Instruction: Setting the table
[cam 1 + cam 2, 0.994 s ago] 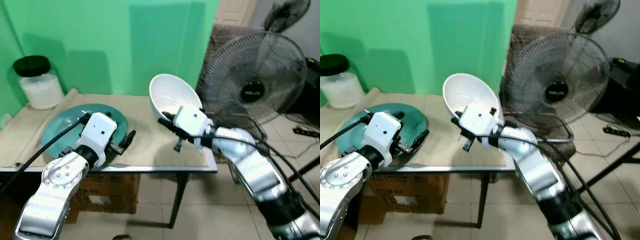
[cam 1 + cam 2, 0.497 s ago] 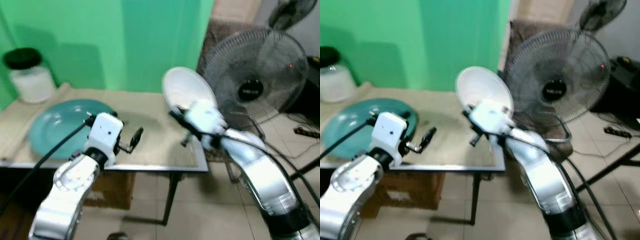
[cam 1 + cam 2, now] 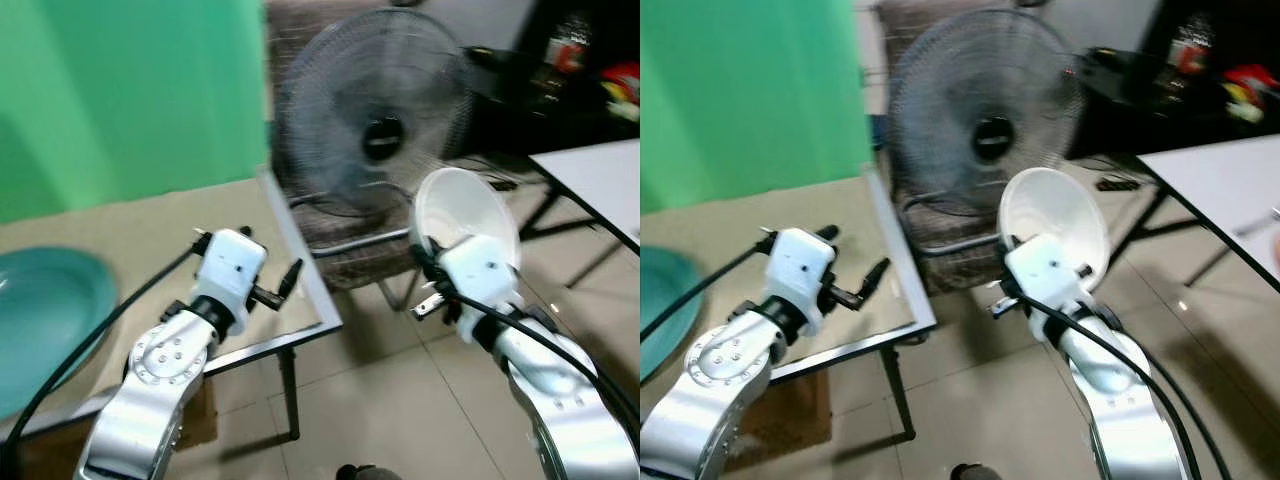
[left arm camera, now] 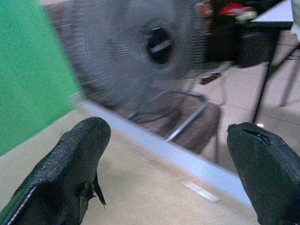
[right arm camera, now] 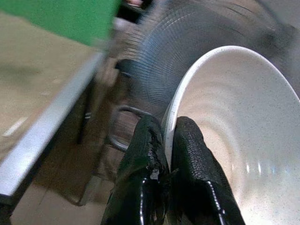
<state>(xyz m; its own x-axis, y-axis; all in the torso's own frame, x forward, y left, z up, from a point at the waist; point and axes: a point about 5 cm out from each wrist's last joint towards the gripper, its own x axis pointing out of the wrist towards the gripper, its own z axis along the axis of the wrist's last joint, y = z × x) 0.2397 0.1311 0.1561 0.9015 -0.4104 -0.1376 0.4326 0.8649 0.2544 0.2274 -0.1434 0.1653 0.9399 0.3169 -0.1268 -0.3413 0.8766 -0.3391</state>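
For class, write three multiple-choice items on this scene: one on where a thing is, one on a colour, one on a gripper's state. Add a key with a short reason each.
1. Where is the white bowl?
A. On the table
B. Held up over the floor, before the fan
C. On the teal plate

2. What colour is the wall behind the table?
A. Green
B. Red
C. Grey

3. How is the left gripper?
A. Shut on a plate
B. Shut on the bowl
C. Open, holding nothing

Key: 1 B, the right gripper pinches its rim, with the fan behind; 2 A, the wall is green in both eye views; 3 C, its fingers stand wide apart over the table edge.
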